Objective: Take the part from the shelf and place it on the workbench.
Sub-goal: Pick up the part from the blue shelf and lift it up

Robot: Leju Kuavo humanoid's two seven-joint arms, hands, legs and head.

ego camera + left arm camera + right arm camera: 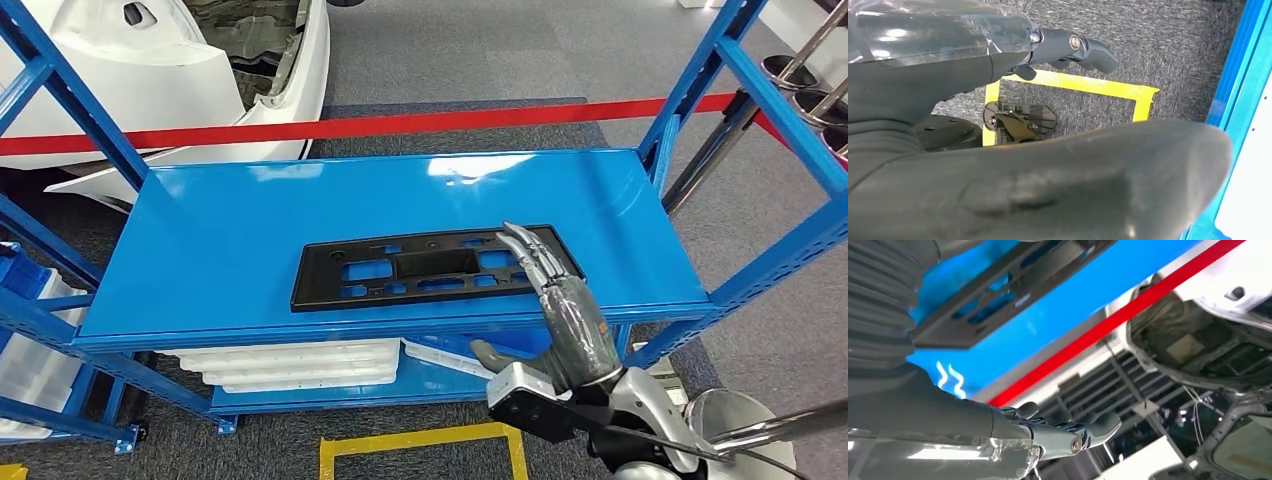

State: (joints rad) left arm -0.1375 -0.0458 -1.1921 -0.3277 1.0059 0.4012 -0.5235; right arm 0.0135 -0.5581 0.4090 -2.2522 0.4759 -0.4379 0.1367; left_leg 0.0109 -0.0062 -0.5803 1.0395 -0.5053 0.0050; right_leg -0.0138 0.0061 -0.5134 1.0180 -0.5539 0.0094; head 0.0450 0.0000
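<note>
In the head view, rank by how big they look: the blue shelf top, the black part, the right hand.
1. blue shelf top
2. black part
3. right hand, which is nearer the camera, so it looks bigger than it is.

Bright, even overhead light is falling on the blue shelf [230, 240], throwing white glare patches along its far edge and near its right end. Shadows are staying faint. The head view is bending straight lines toward its edges. In both wrist views the close hand parts are blurring, and glare is streaking the left hand [1068, 47].
</note>
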